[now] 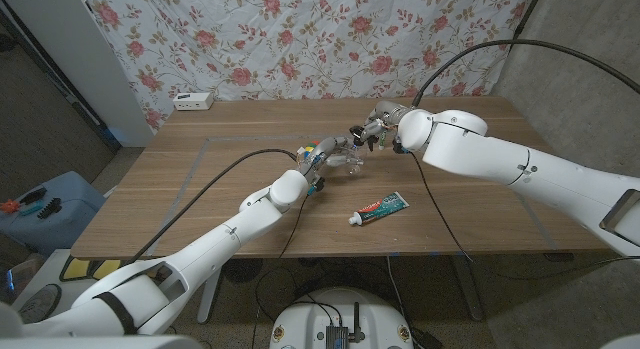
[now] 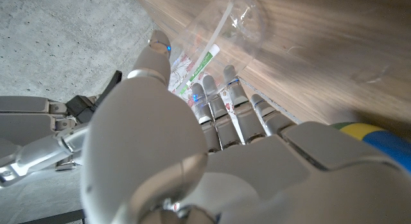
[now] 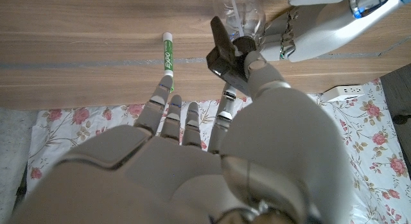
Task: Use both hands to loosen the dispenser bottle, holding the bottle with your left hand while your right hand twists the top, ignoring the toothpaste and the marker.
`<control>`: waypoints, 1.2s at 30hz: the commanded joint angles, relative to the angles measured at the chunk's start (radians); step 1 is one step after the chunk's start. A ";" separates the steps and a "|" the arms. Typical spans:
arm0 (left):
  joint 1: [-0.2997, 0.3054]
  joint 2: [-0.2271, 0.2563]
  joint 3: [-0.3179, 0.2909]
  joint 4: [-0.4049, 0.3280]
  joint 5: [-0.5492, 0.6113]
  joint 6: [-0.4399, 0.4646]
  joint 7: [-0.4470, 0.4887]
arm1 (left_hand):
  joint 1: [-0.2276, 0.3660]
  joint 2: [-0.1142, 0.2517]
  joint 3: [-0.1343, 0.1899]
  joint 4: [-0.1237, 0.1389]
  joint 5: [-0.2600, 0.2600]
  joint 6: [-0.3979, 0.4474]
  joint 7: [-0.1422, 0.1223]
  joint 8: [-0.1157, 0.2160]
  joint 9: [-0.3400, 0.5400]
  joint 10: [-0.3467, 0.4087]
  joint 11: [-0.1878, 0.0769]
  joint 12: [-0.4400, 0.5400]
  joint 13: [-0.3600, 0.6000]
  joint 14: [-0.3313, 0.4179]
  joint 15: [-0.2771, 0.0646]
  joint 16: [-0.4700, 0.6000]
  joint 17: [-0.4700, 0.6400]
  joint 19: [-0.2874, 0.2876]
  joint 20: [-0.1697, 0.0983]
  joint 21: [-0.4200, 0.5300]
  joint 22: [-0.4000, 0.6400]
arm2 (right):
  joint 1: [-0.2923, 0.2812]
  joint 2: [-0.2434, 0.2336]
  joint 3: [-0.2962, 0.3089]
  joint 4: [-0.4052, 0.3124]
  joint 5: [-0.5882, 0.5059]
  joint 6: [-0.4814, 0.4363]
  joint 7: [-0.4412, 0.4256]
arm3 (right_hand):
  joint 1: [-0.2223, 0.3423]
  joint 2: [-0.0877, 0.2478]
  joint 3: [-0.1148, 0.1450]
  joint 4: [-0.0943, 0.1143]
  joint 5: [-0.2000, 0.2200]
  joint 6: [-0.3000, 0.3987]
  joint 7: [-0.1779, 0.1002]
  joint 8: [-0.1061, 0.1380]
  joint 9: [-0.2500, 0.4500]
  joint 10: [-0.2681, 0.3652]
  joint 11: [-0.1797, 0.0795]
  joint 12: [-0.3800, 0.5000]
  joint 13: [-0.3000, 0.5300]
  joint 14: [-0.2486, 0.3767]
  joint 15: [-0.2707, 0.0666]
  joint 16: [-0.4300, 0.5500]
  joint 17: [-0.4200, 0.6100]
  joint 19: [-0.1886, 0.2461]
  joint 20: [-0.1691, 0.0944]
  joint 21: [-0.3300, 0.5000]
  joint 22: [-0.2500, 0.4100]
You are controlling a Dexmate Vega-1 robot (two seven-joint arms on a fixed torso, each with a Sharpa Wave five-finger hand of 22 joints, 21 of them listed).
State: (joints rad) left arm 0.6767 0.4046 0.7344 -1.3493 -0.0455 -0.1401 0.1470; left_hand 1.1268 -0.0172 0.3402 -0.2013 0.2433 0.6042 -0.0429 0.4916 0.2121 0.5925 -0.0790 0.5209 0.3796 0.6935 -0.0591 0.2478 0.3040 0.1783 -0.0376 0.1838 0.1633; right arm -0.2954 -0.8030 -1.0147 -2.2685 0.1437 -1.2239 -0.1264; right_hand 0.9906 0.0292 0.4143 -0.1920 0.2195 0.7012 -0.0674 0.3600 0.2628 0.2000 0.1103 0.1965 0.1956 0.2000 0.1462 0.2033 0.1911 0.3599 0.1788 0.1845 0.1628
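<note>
Gripping dispenser bottle (image 1: 350, 161), left hand (image 1: 322, 159) steadied it; right hand (image 1: 378, 125) at top; twist pending.

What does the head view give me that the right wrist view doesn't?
Head view alone: the toothpaste lying near the table's front edge. Right wrist view alone: the marker on the wood. Both: the white power strip, and the clear dispenser bottle with the left hand and the right hand at it.
</note>
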 commanded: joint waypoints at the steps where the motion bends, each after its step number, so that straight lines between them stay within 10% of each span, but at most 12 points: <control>1: -0.004 -0.002 0.001 0.010 -0.002 -0.013 -0.007 | -0.047 0.119 0.053 0.047 0.006 0.054 -0.022 0.005 0.001 0.074 -0.063 0.001 0.138 0.019 -0.105 0.002 0.005 0.000 -0.041 -0.003 0.000 | -0.058 -0.011 0.066 0.004 0.006 0.075 0.015 | 0.038 -0.001 0.022 0.001 0.004 -0.019 -0.016 -0.011 -0.002 -0.003 -0.017 -0.003 0.003 -0.003 -0.011 -0.003 0.000 0.002 -0.008 0.002 0.003; 15: -0.004 -0.004 0.003 0.006 -0.001 -0.005 -0.008 | -0.050 0.121 0.054 0.048 0.006 0.054 -0.022 0.005 0.001 0.075 -0.061 0.000 0.139 0.019 -0.104 0.002 0.006 -0.001 -0.041 -0.003 0.000 | -0.131 -0.013 0.146 0.002 0.015 0.139 0.019 | 0.120 0.003 0.056 0.005 0.002 -0.032 -0.068 -0.025 -0.011 -0.017 -0.040 -0.004 0.004 -0.012 -0.023 -0.005 0.000 -0.009 -0.020 -0.001 0.003; 36: -0.003 -0.005 0.002 0.011 -0.007 -0.011 -0.014 | -0.053 0.120 0.058 0.047 0.006 0.056 -0.022 0.004 0.001 0.079 -0.062 -0.001 0.140 0.020 -0.102 -0.003 0.003 0.000 -0.037 -0.002 0.000 | -0.194 0.007 0.185 0.012 -0.027 0.184 -0.025 | 0.151 0.016 0.049 0.025 -0.001 0.183 -0.117 0.063 -0.012 0.046 -0.071 0.014 0.003 -0.004 -0.042 0.009 0.007 -0.002 -0.030 0.003 0.003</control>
State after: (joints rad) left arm 0.6726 0.4004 0.7373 -1.3393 -0.0495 -0.1539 0.1341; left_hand 1.1268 -0.0173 0.3419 -0.2030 0.2442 0.6042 -0.0429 0.4914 0.2118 0.5995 -0.0788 0.5119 0.3796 0.6935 -0.0591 0.2434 0.3034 0.1783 -0.0376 0.1838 0.1633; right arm -0.4639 -0.8085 -0.8447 -2.2691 0.1387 -1.0623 -0.1361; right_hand 1.1335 0.0437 0.4649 -0.1729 0.2195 0.8552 -0.1824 0.4088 0.2506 0.2326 0.0429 0.2044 0.1979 0.1923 0.1137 0.2048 0.1933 0.3546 0.1553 0.1845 0.1631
